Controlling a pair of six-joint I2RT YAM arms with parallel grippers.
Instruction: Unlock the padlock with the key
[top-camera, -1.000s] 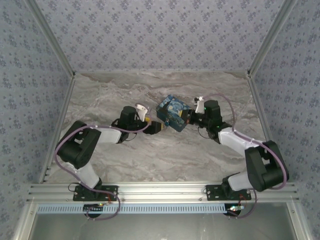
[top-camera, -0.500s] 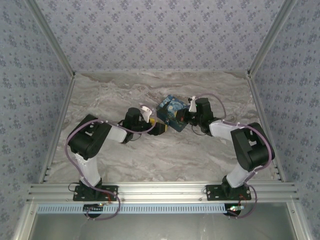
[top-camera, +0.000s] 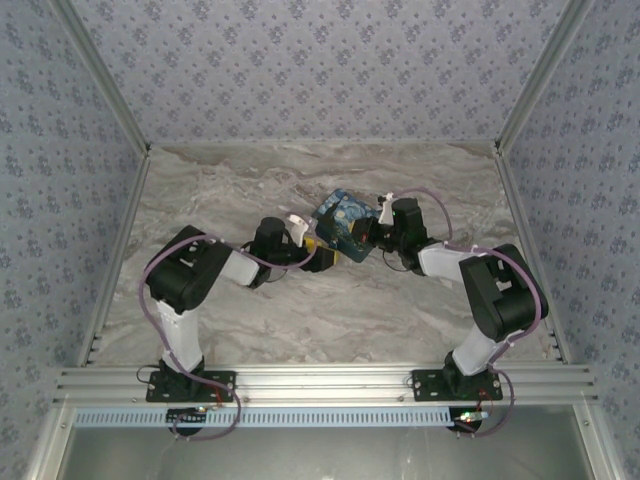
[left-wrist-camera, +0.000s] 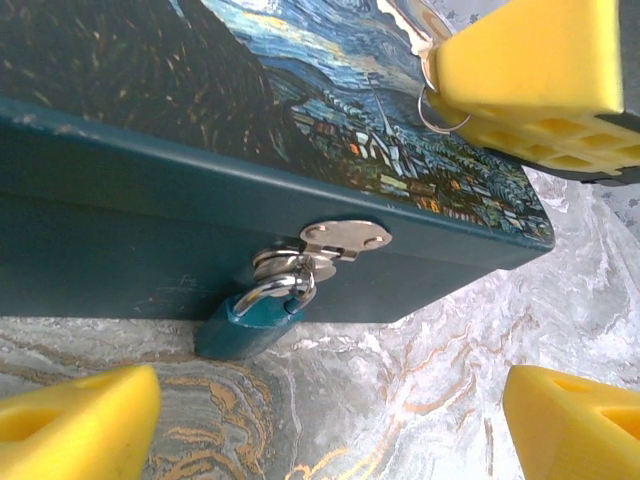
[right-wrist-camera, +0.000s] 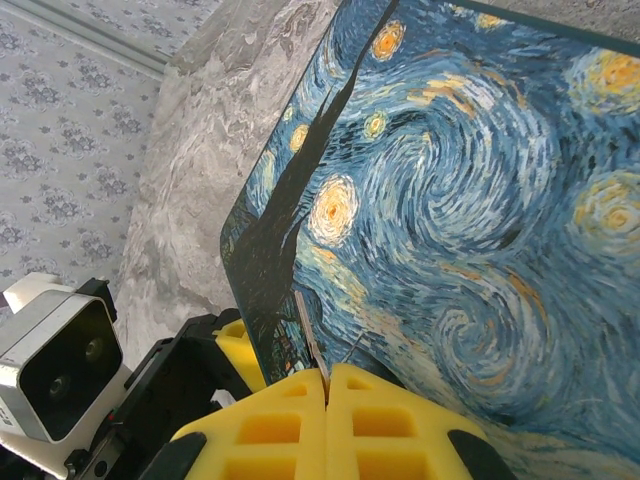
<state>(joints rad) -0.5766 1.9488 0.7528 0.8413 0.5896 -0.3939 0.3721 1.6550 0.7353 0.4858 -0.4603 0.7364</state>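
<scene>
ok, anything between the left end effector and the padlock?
Nothing visible. The padlock hangs from the hasp on the front of the starry-night box; the open left end effector faces it across bare marble table. The right end effector, shut on the key, sits above the lid, off that line.

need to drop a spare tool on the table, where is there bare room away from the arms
Bare table lies along the near rail, along the back wall beyond the box, and in the far left corner. Crowded mid-table: the left gripper and right gripper flank the box.
</scene>
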